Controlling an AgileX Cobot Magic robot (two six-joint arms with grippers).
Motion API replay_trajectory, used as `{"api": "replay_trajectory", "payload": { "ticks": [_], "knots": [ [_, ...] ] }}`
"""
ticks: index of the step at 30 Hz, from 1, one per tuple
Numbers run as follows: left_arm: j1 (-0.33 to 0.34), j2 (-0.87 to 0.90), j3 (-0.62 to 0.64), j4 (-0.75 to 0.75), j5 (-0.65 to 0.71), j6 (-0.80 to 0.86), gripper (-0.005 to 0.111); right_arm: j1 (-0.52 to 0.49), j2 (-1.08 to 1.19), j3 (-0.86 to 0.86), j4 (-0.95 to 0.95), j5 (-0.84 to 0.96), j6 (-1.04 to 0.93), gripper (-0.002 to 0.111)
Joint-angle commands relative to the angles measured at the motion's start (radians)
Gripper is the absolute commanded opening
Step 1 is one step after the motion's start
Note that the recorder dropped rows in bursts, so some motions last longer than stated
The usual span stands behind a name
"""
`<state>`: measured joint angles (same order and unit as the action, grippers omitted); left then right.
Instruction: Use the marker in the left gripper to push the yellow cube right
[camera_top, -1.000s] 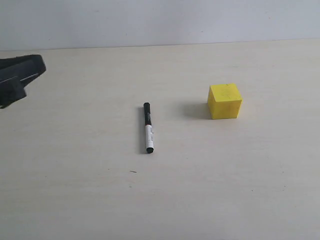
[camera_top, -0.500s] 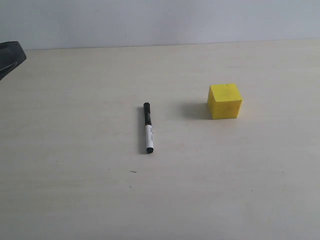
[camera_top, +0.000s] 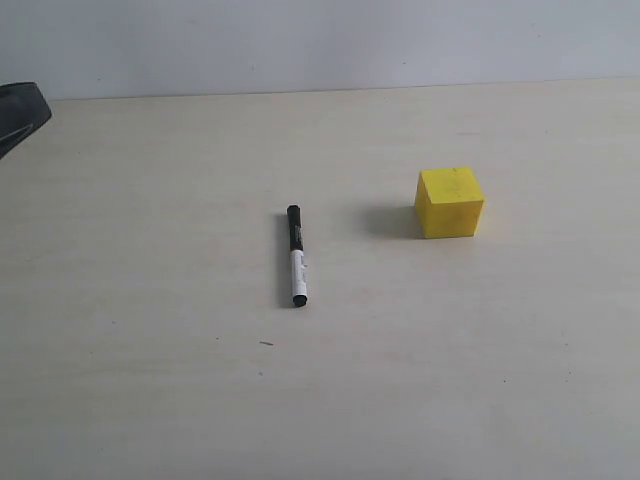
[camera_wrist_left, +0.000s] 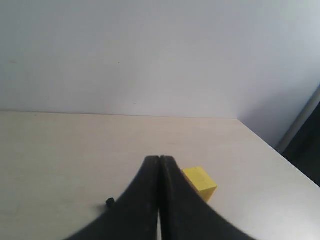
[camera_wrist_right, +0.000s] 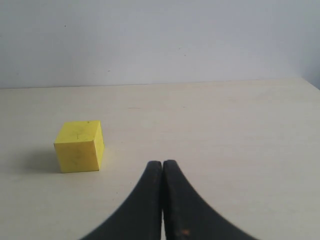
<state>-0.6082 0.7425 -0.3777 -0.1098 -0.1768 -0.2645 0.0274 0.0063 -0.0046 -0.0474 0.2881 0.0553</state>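
In the exterior view the marker (camera_top: 295, 256) lies flat on the pale surface (camera_top: 150, 380), held by nothing, its black cap pointing away from the camera and its white barrel nearer. The yellow cube (camera_top: 450, 202) sits well apart from it to the right, a little farther back. A black piece of the left arm (camera_top: 18, 112) shows at the far left edge, well away from both. In the left wrist view the left claw (camera_wrist_left: 159, 162) has its two black fingers pressed together with nothing between them; the cube shows beyond one finger and the marker's black end beside the other. In the right wrist view the right claw (camera_wrist_right: 162, 164) is likewise pressed together and empty, apart from the cube.
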Motion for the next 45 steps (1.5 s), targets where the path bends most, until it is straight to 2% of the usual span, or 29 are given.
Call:
{"api": "replay_trajectory", "payload": {
  "ticks": [1, 9, 16, 20, 33, 37, 40, 45],
  "knots": [
    [0.103, -0.110, 0.003, -0.001, 0.027, 0.036, 0.000, -0.004, -0.006, 0.005, -0.004, -0.007, -0.002, 0.000],
    [0.328, -0.351, 0.004, -0.001, 0.191, 0.051, 0.000, -0.004, -0.006, 0.005, -0.004, -0.007, -0.002, 0.000],
    [0.439, -0.490, 0.004, -0.001, 0.291, 0.078, 0.000, -0.004, -0.006, 0.005, -0.004, -0.007, -0.002, 0.000],
    [0.446, -0.546, 0.004, -0.001, 0.329, 0.151, 0.000, -0.004, -0.006, 0.005, -0.004, -0.007, -0.002, 0.000],
    [0.450, -0.549, 0.004, 0.002, 0.412, 0.294, 0.000, -0.004, -0.006, 0.005, -0.004, -0.007, -0.002, 0.000],
    [0.450, -0.549, 0.042, 0.002, 0.429, 0.338, 0.000, -0.004, -0.006, 0.005, -0.004, -0.007, -0.002, 0.000],
    [0.450, -0.549, 0.139, 0.045, 0.382, 0.339, 0.000, -0.004, -0.006, 0.005, -0.004, -0.006, -0.002, 0.000],
    [0.450, -0.584, 0.326, 0.050, 0.177, 0.339, 0.000, -0.004, -0.006, 0.005, -0.004, -0.006, -0.002, 0.000]
  ]
}}
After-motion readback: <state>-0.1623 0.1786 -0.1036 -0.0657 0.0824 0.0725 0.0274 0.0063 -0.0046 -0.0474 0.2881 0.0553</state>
